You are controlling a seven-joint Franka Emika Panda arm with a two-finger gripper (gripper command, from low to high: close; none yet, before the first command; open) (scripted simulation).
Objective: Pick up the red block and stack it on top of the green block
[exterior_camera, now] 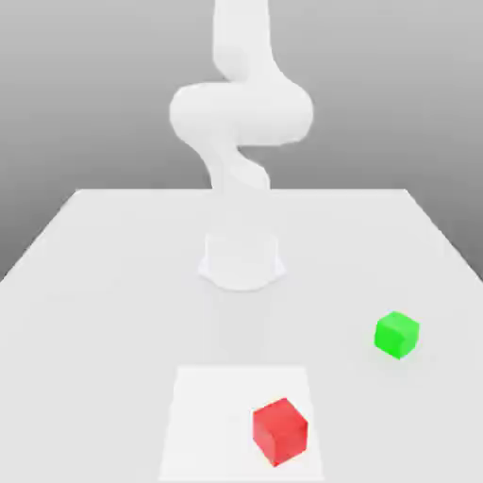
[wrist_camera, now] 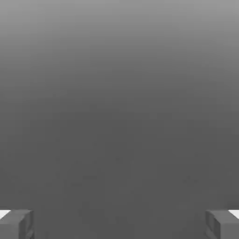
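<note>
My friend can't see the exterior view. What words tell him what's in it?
A red cube sits on a white square on a pale table, and a green cube sits apart, toward the exterior view's right. Behind them stands a white robot arm.

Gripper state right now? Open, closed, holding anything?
Gripper: open, fingers wide apart at the hand view's edges, nothing between them.
</note>
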